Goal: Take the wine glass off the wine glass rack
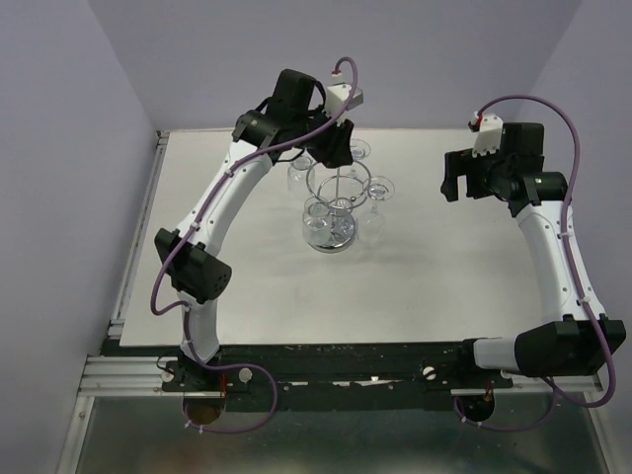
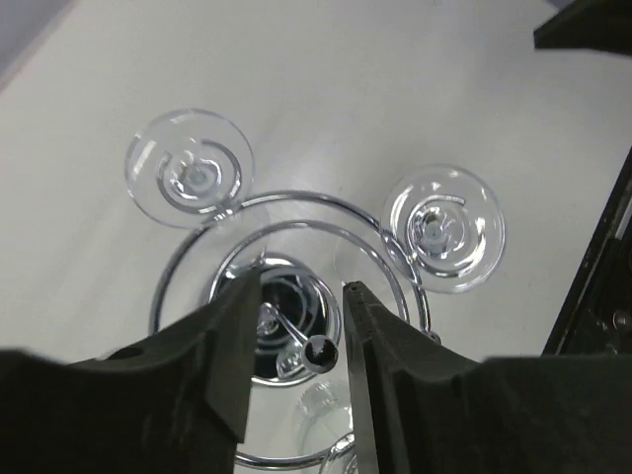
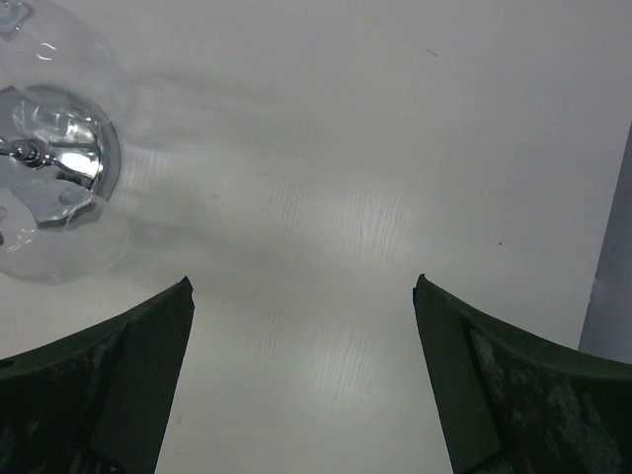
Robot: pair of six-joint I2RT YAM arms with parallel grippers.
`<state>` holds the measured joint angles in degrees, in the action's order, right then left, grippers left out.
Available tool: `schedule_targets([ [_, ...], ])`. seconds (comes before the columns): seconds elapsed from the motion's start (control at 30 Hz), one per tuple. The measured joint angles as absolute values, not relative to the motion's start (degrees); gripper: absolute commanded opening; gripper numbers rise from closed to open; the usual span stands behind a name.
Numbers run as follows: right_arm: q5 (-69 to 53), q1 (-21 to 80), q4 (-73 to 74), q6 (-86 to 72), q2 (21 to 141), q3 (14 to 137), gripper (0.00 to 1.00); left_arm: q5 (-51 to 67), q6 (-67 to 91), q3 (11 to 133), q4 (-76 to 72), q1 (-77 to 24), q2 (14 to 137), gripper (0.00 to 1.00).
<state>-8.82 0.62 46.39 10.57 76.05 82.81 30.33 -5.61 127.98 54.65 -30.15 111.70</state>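
The chrome wine glass rack (image 1: pixel 333 233) stands mid-table, with clear wine glasses hanging bowl-down from its ring. In the left wrist view I look down on the rack's ring (image 2: pixel 296 201), with one wine glass foot (image 2: pixel 190 168) at the left and another (image 2: pixel 442 229) at the right. My left gripper (image 2: pixel 301 283) hovers over the rack (image 1: pixel 336 148), open. The ball top of the central post (image 2: pixel 322 351) lies between its fingers, untouched. My right gripper (image 3: pixel 302 281) is open and empty over bare table, right of the rack (image 1: pixel 456 183).
The white table (image 1: pixel 434 286) is fenced by purple walls at the back and sides. The right wrist view shows the rack's mirrored base (image 3: pixel 61 168) and a glass bowl at its top left. A black rail (image 1: pixel 346 355) runs along the near edge.
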Motion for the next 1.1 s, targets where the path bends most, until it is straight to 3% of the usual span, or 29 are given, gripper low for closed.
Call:
schedule_targets([
  [0.13,-11.44,0.62,46.70,10.59,76.05,82.94,1.00,28.75,-6.17,128.70,46.52,-30.11,108.86,0.81],
  [0.37,-15.29,0.62,47.70,10.55,76.07,83.83,1.00,25.04,-8.80,120.66,35.18,-30.13,93.14,0.98],
  [0.7,-16.40,0.62,47.99,10.31,76.79,86.13,1.00,19.84,-11.70,90.65,31.70,-29.95,68.01,0.99],
  [1.1,-16.47,0.62,49.56,7.64,81.52,102.13,1.00,18.65,-9.45,55.40,25.85,-29.80,46.37,0.99],
])
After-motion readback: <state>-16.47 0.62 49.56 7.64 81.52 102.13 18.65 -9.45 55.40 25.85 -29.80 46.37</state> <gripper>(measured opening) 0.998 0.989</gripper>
